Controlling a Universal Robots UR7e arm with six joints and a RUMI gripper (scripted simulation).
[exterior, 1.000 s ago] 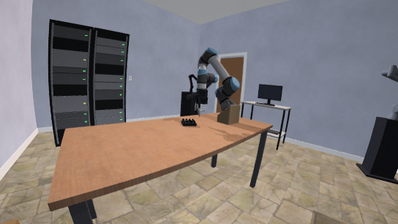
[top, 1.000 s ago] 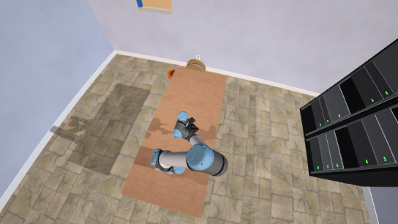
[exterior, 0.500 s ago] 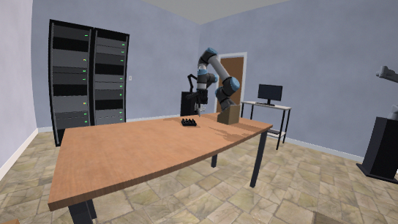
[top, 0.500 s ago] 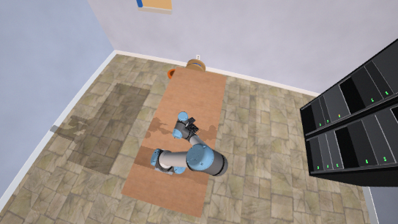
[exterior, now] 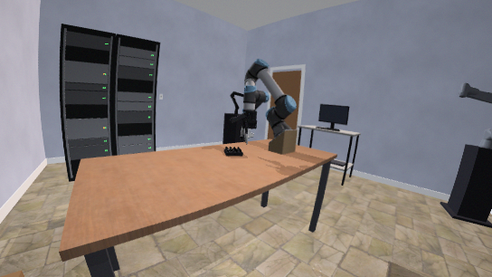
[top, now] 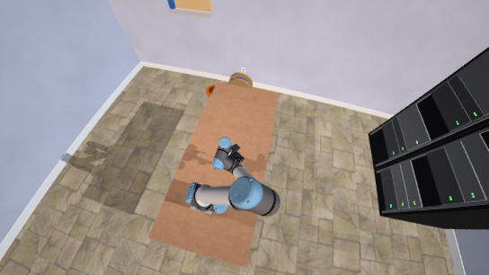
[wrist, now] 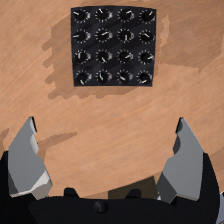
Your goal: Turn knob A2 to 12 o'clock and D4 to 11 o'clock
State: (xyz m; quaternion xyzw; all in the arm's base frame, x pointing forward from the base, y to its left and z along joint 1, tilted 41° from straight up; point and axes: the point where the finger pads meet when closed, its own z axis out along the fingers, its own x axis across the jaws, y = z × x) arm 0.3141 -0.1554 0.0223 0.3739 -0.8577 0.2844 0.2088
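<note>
Knob box: located on the table, in front of the spread jaws and not between them. In the exterior view, the box is left of the fingertips of the gripper. In the wrist view, it lies on the far side of the fingertips, roughly centred between left and right.

Jaw state: spread wide, pinching nothing, clear of all knobs.

Alignment: the box is nearly square and has no evident long axis. Its sides run close to parallel with the wrist view's edges, and the jaws face each other from left and right, across the four-by-four knob grid.

Current step, as judged: approach to the first knob. Confirm the socket side before selecting A2 or D4; the socket cannot be made out. Both settings remain to be verified, as the small pointers do not permit a reliable reading here.

Next move: shift toward the far side of the wrist view, centre over one knob, narrow the jaws, then descend. Caution: spread fingers may strike adjacent knobs and disturb their settings

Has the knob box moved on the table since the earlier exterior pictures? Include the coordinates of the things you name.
No. The knob box [exterior: 233,152] [wrist: 114,46] sits in the same place on the table [exterior: 172,181], left of the brown block [exterior: 281,144].
</note>
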